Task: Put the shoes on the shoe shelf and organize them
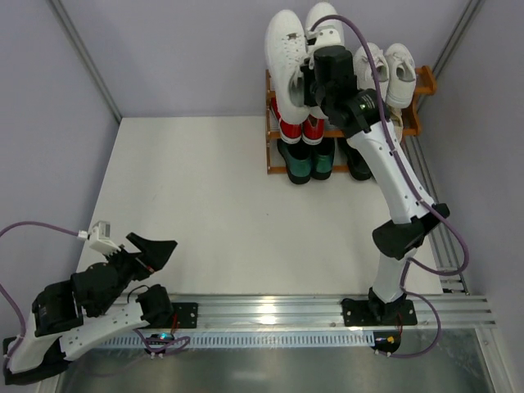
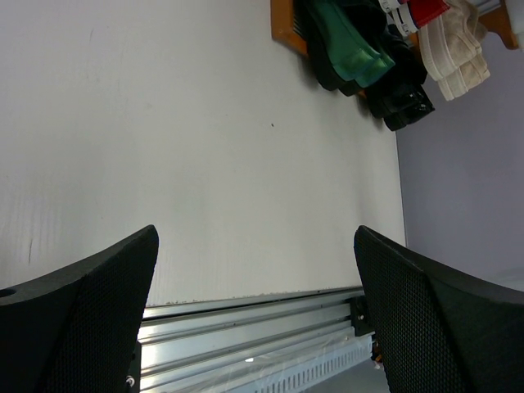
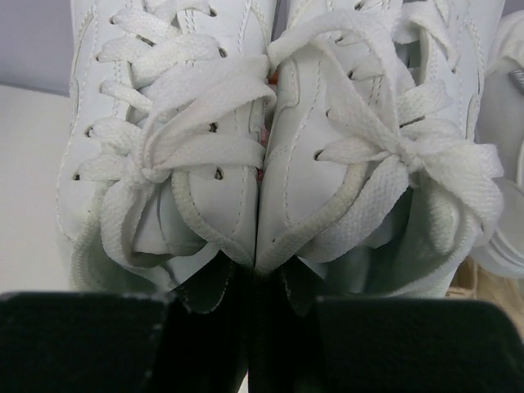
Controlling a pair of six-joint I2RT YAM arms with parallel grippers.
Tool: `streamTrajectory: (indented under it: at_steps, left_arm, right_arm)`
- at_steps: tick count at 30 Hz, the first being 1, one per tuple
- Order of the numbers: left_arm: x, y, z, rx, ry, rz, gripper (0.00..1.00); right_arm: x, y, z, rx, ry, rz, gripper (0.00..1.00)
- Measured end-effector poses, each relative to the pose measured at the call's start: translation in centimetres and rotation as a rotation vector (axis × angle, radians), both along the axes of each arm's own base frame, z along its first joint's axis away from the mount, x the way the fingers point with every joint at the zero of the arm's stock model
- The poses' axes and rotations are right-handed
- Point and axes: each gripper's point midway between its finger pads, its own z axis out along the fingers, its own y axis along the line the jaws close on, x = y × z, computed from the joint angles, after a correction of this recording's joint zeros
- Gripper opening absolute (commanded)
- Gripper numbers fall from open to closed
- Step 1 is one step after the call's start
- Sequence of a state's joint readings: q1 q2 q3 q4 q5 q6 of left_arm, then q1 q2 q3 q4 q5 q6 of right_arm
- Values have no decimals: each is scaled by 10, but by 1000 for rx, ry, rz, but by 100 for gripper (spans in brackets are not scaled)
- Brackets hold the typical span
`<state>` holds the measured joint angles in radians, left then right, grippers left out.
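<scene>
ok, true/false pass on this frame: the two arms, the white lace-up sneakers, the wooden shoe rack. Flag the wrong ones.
1. The right gripper pinches a pair of white lace-up sneakers together by their inner collars. True.
2. The left gripper holds a dark green loafer. False: it is open and empty above the white table; the dark green loafers sit on the bottom tier of the orange-brown wooden shoe rack.
3. The red sneakers with white laces sit one tier above the green loafers. True.
4. A second white sneaker pair lies on the table. False: it is on the rack's top tier, right side.
</scene>
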<state>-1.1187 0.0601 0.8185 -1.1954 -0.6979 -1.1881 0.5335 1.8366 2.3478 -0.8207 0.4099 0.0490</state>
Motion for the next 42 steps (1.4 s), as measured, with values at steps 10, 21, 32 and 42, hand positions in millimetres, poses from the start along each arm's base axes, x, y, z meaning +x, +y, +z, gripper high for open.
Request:
streamTrajectory:
  at_steps: [10, 21, 32, 42]
  left_arm:
    - [-4, 8, 2, -30, -12, 2, 100]
    - [-5, 11, -1, -23, -6, 4, 100]
    - [-6, 12, -2, -21, -4, 5, 100]
    - [-5, 13, -1, -20, -6, 12, 100]
  right_arm:
    - [20, -18, -54, -18, 168, 22, 4]
    - [44, -26, -50, 34, 136, -8, 4]
    - [57, -17, -67, 53, 159, -7, 4]
    - [66, -26, -64, 56, 129, -46, 4]
